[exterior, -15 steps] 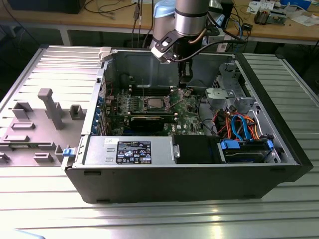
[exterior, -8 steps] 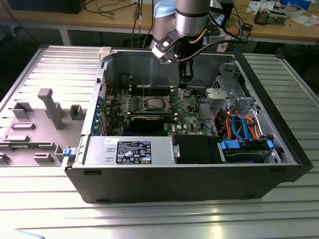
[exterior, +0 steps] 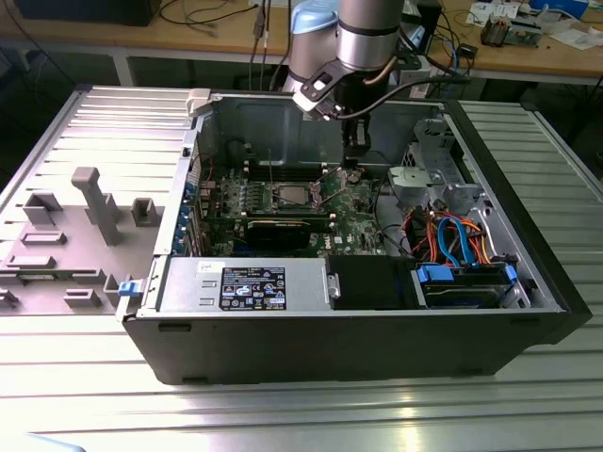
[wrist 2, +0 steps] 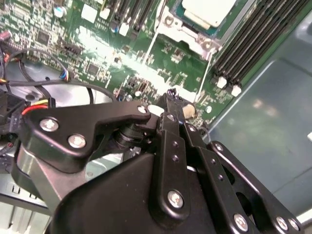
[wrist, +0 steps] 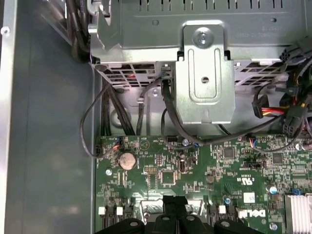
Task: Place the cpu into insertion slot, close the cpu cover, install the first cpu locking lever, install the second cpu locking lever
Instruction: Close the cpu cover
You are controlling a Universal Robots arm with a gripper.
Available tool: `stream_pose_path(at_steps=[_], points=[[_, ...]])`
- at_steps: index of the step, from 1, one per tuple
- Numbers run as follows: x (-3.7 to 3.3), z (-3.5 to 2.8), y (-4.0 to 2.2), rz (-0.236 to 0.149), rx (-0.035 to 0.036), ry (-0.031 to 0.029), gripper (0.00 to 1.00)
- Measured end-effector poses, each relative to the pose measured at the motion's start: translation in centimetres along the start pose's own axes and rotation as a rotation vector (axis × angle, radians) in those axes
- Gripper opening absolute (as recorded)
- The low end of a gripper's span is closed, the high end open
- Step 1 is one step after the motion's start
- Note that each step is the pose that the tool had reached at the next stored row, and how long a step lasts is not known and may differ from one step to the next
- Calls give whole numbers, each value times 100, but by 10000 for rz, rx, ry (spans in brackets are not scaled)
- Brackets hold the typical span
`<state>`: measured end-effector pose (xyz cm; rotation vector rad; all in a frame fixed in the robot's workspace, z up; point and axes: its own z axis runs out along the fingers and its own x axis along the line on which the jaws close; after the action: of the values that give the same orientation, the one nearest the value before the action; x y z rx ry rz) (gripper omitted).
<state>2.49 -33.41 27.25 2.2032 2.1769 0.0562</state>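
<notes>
1. Closest in the second wrist view is the black, linked-arm pincer (wrist 2: 176,105). Its tips are drawn together at the free end of a thin silver wire locking lever (wrist 2: 204,78); I cannot tell whether it nips that wire.
2. A second wire lever (wrist 2: 153,39) slants over the green circuit board (wrist 2: 97,63) and looks unlatched.
3. Further out, the flat square cpu (wrist 2: 207,9) with its silvery-grey top sits in the silver-rimmed insertion slot (wrist 2: 168,20). The thin silver frame of the cpu cover (wrist 2: 195,39) stands open beside it.
4. To my eye, seating is done and the cover and both levers remain.
5. The open black computer case (exterior: 377,330) rests on a ribbed metal surface (exterior: 283,414).
</notes>
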Motion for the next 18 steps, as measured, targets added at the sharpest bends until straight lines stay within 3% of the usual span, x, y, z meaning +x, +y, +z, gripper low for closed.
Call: stream_pose_path(at_steps=[4,7,11,15,18], points=[[1,61,91,-1,81,-1,11],[2,103,147,-2,223,-3,11],[3,132,167,-184,308,4,11],[9,173,230,-290,478,9,11],[9,213,234,-308,511,9,11]])
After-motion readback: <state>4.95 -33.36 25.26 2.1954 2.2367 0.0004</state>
